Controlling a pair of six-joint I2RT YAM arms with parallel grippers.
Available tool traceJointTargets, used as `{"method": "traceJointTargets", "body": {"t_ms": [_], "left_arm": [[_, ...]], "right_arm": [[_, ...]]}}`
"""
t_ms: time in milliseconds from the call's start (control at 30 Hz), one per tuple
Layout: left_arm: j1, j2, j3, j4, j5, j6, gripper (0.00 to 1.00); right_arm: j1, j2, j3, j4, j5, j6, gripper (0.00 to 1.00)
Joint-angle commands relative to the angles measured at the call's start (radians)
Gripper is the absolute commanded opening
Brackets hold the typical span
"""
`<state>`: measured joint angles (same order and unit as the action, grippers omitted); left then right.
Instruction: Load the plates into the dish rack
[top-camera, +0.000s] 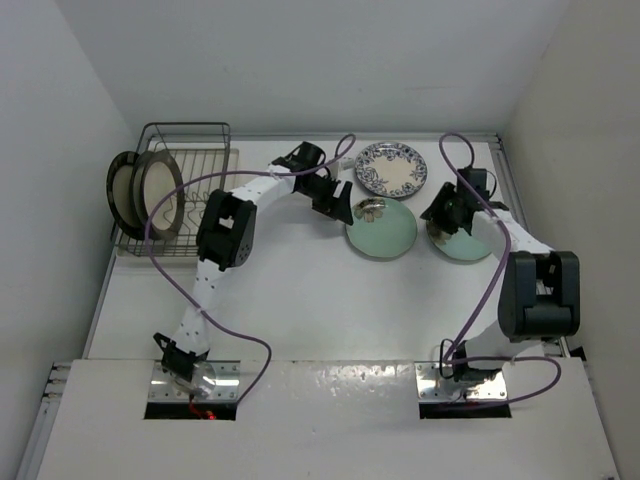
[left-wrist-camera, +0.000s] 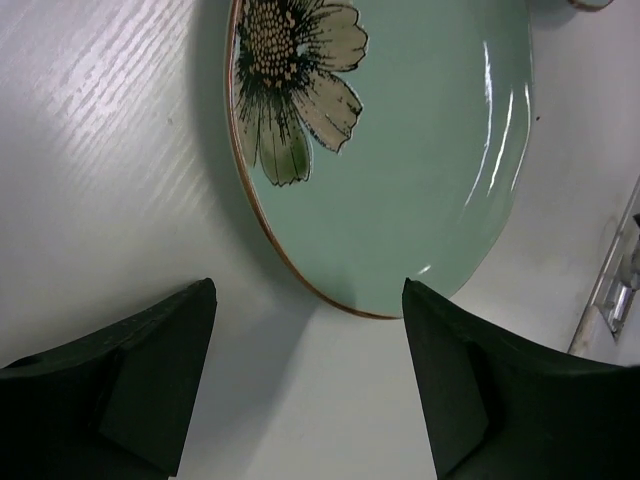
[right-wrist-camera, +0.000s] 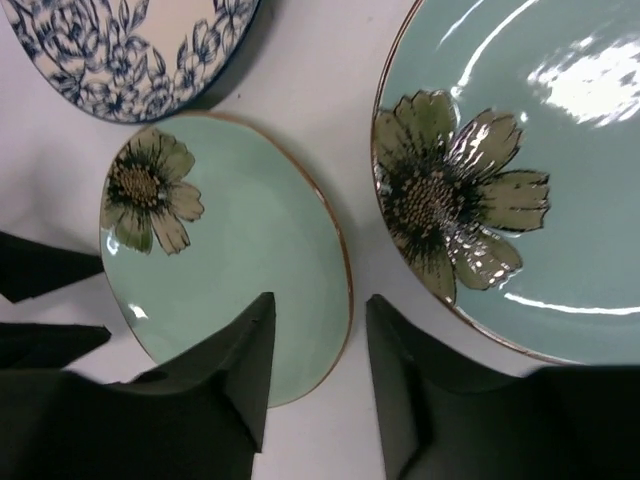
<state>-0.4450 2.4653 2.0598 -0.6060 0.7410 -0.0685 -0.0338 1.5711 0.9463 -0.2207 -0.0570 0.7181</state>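
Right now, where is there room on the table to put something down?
Most room is the bare middle of the table, on the near side of the green plates. Another bare patch lies in front of the rack. The back right is crowded: green plates, blue plate, left gripper and right gripper close together.

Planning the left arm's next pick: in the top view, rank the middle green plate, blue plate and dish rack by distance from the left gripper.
1. Middle green plate, just right of the left gripper.
2. Blue plate, farther back, right.
3. Dish rack, far left.
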Motion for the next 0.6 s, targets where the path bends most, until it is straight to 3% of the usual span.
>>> {"method": "traceJointTargets", "body": {"t_ms": [0, 400, 567], "left_arm": [[0.006, 0.046, 0.022, 0.057, 0.044, -0.08, 0.81], [0.006, 0.125, 0.0, 0.057, 0.057, -0.125, 0.76], [-0.012, 0.156, 0.01, 0.057, 0.078, -0.136, 0.64]], "right_arm": [[0.028, 0.026, -0.023, 0.04, -0.003, 0.046, 0.34], [0.075, 0.21, 0.019, 0.041, -0.02, 0.103, 0.16], [0.103, 0.265, 0.026, 0.055, -0.061, 0.118, 0.06]]}}
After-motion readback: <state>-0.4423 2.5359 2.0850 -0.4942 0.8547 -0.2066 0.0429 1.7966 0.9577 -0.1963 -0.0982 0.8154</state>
